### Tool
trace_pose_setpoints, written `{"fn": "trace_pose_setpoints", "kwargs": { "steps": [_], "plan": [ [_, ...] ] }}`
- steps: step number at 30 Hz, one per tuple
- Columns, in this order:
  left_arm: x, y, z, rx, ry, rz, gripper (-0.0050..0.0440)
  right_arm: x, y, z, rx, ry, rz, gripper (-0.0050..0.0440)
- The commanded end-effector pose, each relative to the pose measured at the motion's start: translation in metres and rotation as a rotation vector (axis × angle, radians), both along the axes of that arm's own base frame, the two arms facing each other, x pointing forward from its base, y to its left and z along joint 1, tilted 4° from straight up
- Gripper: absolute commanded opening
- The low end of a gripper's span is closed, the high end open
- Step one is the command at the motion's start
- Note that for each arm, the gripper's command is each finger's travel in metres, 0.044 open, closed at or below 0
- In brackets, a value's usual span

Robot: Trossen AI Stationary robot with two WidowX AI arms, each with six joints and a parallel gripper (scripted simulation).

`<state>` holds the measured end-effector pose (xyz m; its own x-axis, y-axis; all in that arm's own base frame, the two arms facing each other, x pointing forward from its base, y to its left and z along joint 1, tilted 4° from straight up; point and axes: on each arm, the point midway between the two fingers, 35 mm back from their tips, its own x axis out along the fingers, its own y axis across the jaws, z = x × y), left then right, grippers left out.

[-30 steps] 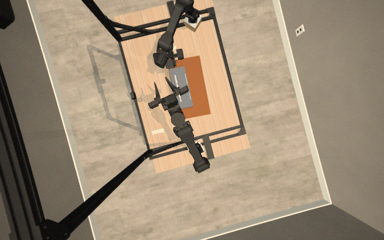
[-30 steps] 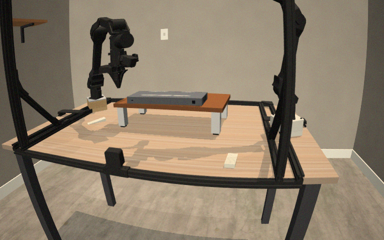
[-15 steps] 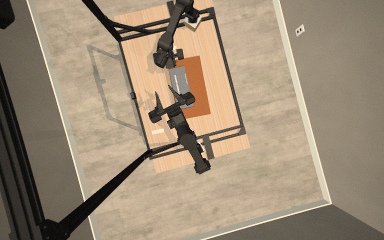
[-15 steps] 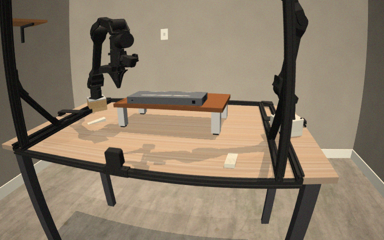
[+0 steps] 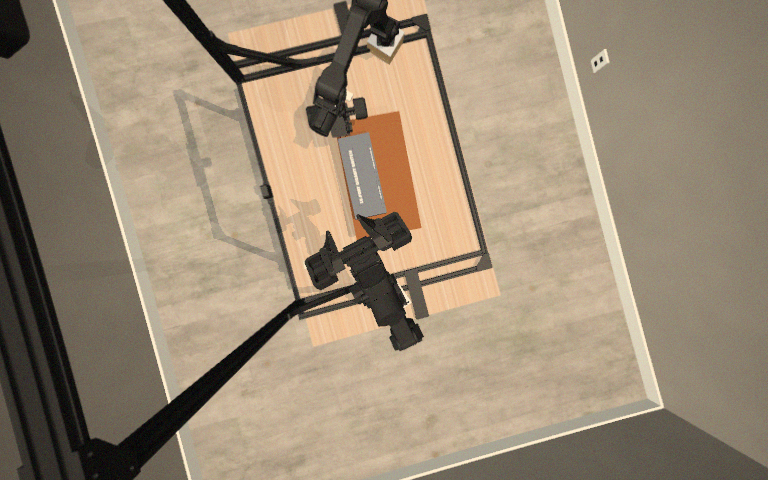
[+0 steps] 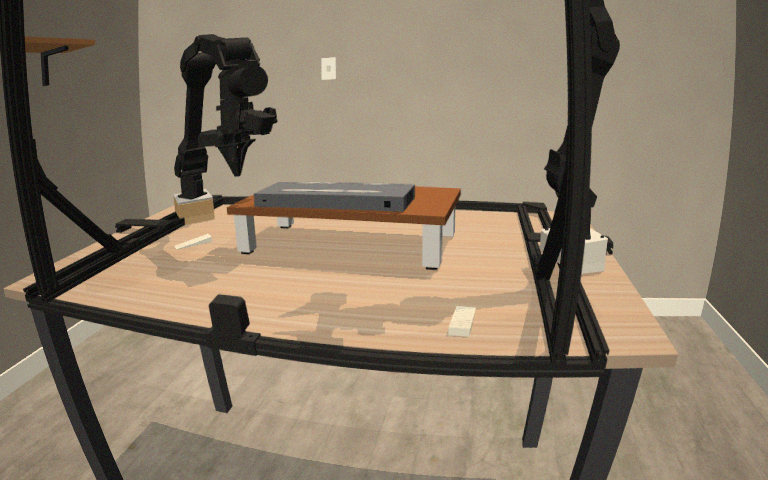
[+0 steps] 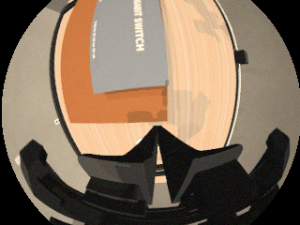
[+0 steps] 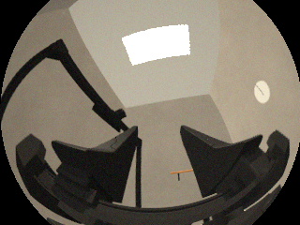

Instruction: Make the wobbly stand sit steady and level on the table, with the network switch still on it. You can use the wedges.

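While the left gripper (image 5: 343, 129) (image 6: 237, 172) (image 7: 157, 128) hangs shut and empty above one wedge (image 6: 193, 241), the network switch (image 5: 362, 174) (image 6: 334, 196) (image 7: 128, 44) lies on the wobbly stand (image 5: 399, 169) (image 6: 436, 204) (image 7: 77, 100). Toward the right, another wedge (image 6: 462, 320) lies on the table (image 5: 447, 226) (image 6: 368, 316) (image 7: 206, 70), apart from the legs, and the right gripper (image 5: 343, 225) (image 8: 159, 129) is raised, partly open, gripping nothing. Wedging seems still ahead; next probably comes finding the short leg, then lowering an opened gripper over a wedge.

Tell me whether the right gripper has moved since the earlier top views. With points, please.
Yes: the right gripper (image 5: 343, 224) (image 8: 159, 129) has shifted down the top picture, toward the switch's (image 5: 365, 180) (image 6: 334, 201) (image 7: 124, 52) lower end.
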<state>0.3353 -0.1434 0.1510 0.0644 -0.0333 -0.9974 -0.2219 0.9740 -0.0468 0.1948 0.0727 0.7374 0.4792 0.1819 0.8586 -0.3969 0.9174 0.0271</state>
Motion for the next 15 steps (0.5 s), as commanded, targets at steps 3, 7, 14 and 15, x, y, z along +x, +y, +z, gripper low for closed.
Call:
{"fn": "trace_pose_setpoints", "kwargs": {
  "steps": [3,7,14,15],
  "plan": [
    [0.0,0.0,0.0,0.0,0.0,0.0,0.0,-0.008,-0.004,0.014,0.015,-0.046,-0.008,0.0245],
    [0.0,0.0,0.0,0.0,0.0,0.0,0.0,-0.049,-0.018,0.031,0.062,-0.186,-0.016,0.0245],
    [0.0,0.0,0.0,0.0,0.0,0.0,0.0,-0.129,-0.048,0.06,0.165,-0.474,-0.046,0.0245],
    [0.0,0.0,0.0,0.0,0.0,0.0,0.0,-0.129,-0.048,0.06,0.165,-0.474,-0.046,0.0245]
  ]
}}
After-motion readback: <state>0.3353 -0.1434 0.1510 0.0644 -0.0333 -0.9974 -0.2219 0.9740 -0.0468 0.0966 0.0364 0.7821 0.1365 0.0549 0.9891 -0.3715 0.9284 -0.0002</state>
